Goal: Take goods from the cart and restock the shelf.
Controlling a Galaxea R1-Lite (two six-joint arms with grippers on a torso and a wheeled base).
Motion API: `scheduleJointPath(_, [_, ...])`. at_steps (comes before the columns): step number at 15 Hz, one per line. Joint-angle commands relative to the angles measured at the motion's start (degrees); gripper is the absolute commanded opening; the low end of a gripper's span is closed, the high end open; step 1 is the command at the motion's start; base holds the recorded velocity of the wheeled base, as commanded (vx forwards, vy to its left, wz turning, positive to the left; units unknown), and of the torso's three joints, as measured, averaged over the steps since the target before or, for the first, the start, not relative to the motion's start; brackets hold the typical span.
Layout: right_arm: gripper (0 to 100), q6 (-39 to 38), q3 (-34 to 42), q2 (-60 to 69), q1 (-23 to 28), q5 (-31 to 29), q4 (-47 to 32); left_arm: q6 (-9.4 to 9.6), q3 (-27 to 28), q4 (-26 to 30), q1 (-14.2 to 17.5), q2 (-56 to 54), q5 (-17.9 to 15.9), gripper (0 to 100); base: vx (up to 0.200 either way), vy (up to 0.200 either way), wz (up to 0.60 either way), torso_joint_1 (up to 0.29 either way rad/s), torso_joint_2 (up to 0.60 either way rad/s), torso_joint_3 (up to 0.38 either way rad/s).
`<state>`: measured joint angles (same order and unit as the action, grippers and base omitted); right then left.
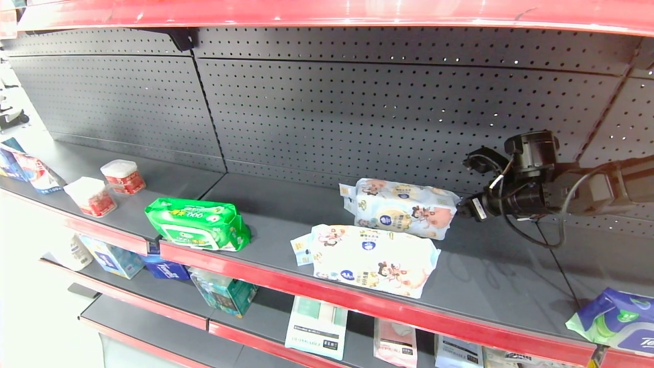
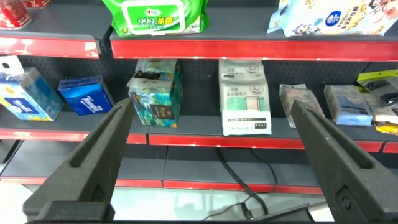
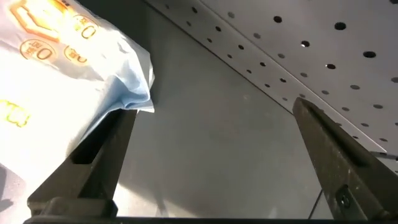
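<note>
The left claw point(image 2: 211, 109) is spread wide and empty, facing the lower shelves, well away from the work. On the top shelf point(image 1: 490, 276) a green pack point(image 1: 196, 224) sits at the left and a printed front pack point(image 1: 375, 259) lies near the lip. Behind it, close to the pegboard, lies the rear pack point(image 1: 401, 207), with its long axis running left to right along the shelf. Its right end is just beside the right claw point(image 3: 211, 115), which is by far the nearer one. That arm reaches in low and tilted down from the right, its jaws wide and gripping nothing; the pack's crimped corner point(image 3: 134, 93) is at one finger point(image 3: 102, 155). The pack looks placed, so the arm should probably pull straight back to the right.
</note>
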<state>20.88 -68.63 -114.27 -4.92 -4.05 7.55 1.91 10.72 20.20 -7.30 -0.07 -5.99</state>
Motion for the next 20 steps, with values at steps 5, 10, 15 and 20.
scheduleJointPath(5, [100,-4.9,5.4,10.6,0.4,-2.5,-0.1,0.11,0.0,-0.6,0.0,0.1,-0.1,100,0.0,0.0,0.0,0.0,0.0,0.0])
scheduleJointPath(10, [100,-7.6,17.8,30.6,0.0,-3.0,-0.3,0.02,0.0,-1.0,0.0,0.1,-0.3,100,0.0,0.0,0.0,0.0,0.0,0.0])
scheduleJointPath(15, [100,-7.7,33.1,48.9,0.4,-2.8,-0.3,0.11,-0.2,-1.0,0.0,0.1,-1.5,100,0.0,0.0,0.0,0.0,0.0,0.0])
scheduleJointPath(20, [100,-8.7,48.2,76.4,0.4,-2.8,-0.6,-1.04,0.4,-6.7,0.0,0.8,-2.3,100,0.0,0.0,0.0,0.0,0.0,0.0])
